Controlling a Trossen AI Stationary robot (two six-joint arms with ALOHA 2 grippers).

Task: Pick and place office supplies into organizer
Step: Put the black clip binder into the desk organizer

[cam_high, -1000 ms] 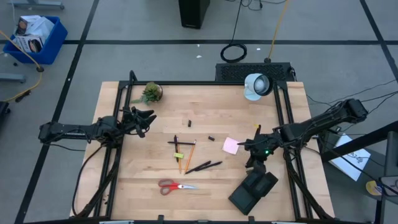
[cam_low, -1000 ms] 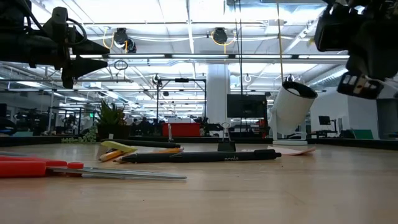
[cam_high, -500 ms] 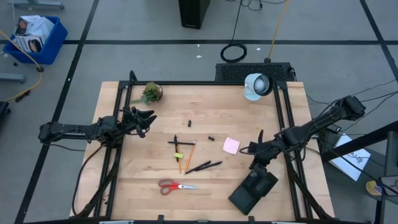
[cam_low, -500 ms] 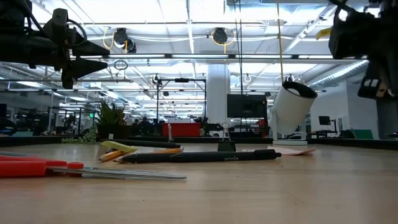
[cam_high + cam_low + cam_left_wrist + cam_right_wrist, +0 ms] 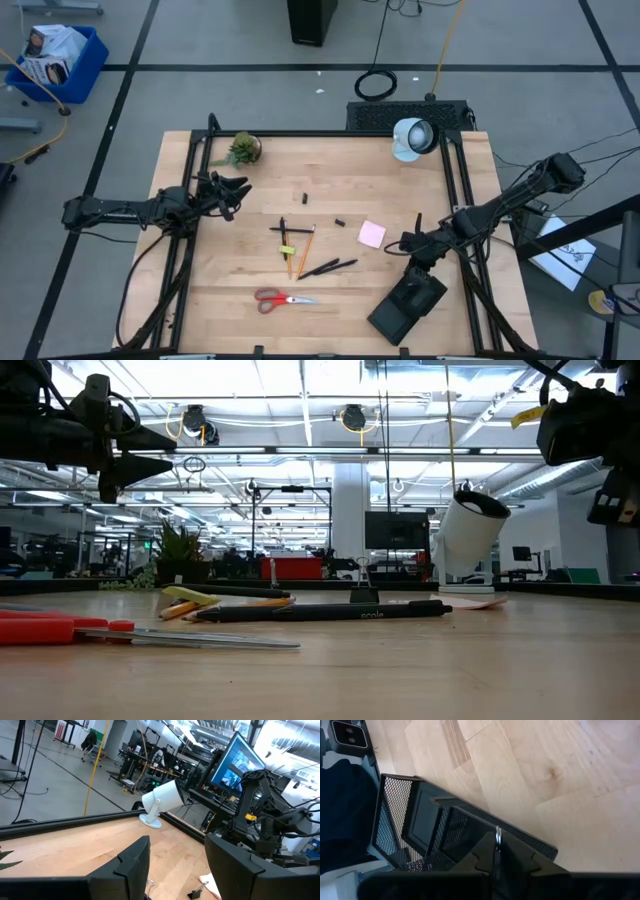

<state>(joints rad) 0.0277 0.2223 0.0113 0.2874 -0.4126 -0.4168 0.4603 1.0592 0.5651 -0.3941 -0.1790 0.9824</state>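
Observation:
The black mesh organizer (image 5: 407, 305) stands at the near right of the table. My right gripper (image 5: 403, 246) hangs just above its far end (image 5: 420, 820), shut on a small clip of which only a silver wire loop shows. On the table's middle lie red-handled scissors (image 5: 283, 298), orange pencils (image 5: 300, 245), black pens (image 5: 330, 267), a pink sticky-note pad (image 5: 372, 234) and two tiny black bits (image 5: 303, 196), (image 5: 340, 220). My left gripper (image 5: 235, 190) waits open and level above the table's left side, with nothing between its fingers (image 5: 132, 865). My right gripper pinches the clip's thin silver wire loop (image 5: 498, 836) between its two fingertips. The fingers slant down from above, over the organizer's mesh compartments. The clip is lifted clear; its body is hidden behind the fingers.
A round white lamp (image 5: 412, 137) stands at the far right corner and a small green plant (image 5: 243, 149) at the far left. Black frame rails (image 5: 455, 180) run along both sides of the table. Bare wood lies between the pad and the organizer.
My right gripper has gone a little toward the table's near edge and down toward the organizer, tipping further down and rolling at the wrist.

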